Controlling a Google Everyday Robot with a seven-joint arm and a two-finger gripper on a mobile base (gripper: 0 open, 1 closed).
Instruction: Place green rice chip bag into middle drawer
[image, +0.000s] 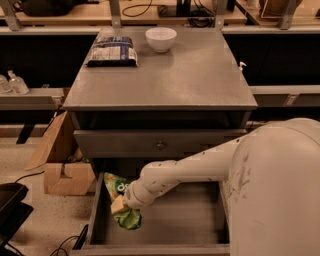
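One green rice chip bag (129, 219) in the hand (120, 204), inside the middle drawer (185, 220)

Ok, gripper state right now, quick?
Gripper: opening, releasing the green rice chip bag, low in the left part of the middle drawer.

Nothing legible anywhere. On the green rice chip bag (118, 186), only a white round logo, lettering unreadable. On the dark bag (112, 50) atop the desk (190, 75), pale print, likewise unreadable. At the left of the middle drawer (200, 220): gripper (120, 204), releasing the green bag.
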